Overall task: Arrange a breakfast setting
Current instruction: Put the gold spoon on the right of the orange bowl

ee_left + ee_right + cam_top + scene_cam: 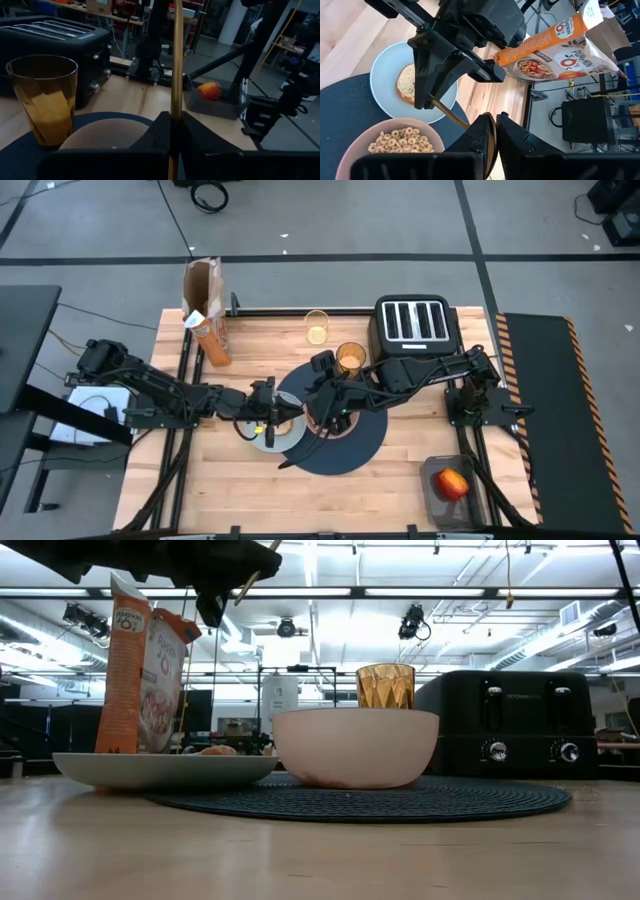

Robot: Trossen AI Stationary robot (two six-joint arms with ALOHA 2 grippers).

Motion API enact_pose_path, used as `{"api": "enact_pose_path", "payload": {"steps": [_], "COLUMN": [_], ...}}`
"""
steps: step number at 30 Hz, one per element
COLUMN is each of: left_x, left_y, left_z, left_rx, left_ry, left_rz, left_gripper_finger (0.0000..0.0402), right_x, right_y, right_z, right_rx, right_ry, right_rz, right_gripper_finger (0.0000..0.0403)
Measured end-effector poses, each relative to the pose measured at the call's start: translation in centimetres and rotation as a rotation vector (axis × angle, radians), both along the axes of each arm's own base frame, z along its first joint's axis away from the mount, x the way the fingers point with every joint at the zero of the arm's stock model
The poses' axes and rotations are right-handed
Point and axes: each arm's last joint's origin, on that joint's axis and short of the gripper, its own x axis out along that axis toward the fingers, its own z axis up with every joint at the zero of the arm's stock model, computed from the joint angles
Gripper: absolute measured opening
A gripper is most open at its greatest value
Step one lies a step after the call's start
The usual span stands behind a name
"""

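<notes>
Both grippers meet over the pale blue-grey plate [272, 437] and the navy placemat [350, 445], each shut on the gold spoon [451, 113]. My left gripper [272, 415] comes from the table's left, my right gripper [318, 418] from its right. A bagel half [407, 82] lies on the plate. The pinkish bowl [395, 142] holds cereal [397, 140] and stands on the mat. The amber tumbler [42, 100] stands on the mat's far edge. The red apple [451, 482] lies in a grey tray. My left gripper pinches the spoon's handle [175, 107] between its two fingers, which lie across it. The spoon is lifted clear above the plate and bowl. My right gripper pinches the spoon's bowl end [489, 131] between its two fingers. The handle runs from there to the left gripper [431, 97], clear of the table.
The black toaster [415, 325] stands at the far right of the table. The orange cereal box [205, 325] stands at the far left. A second glass [317, 327] stands at the far edge. The grey tray [440, 505] sits at the near right corner.
</notes>
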Motion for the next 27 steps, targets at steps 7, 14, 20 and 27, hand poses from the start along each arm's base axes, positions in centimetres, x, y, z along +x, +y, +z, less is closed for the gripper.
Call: {"api": "enact_pose_path", "payload": {"steps": [7, 14, 20, 27], "left_x": [0.0, 0.0, 0.0, 0.0], "left_y": [0.0, 0.0, 0.0, 0.0], "left_z": [0.0, 0.0, 0.1, 0.1], "left_rx": [-0.002, -0.001, 0.002, 0.014], "left_ry": [-0.002, -0.003, -0.005, -0.002], "left_rz": [0.005, 0.007, 0.005, 0.001], "left_gripper_finger": [0.0023, 0.0023, 0.0023, 0.0023], "right_x": [0.1, -0.5, -2.4, -3.1], "right_y": [0.1, -0.2, -0.9, -1.1], "right_z": [0.1, 1.1, 3.1, 3.4], "right_rx": [0.013, 0.034, 0.130, 0.178], "right_ry": [-0.022, -0.071, -0.121, -0.114], "right_rz": [-0.001, -0.045, -0.071, -0.108], "right_gripper_finger": [0.0075, 0.0147, 0.0161, 0.0172]}}
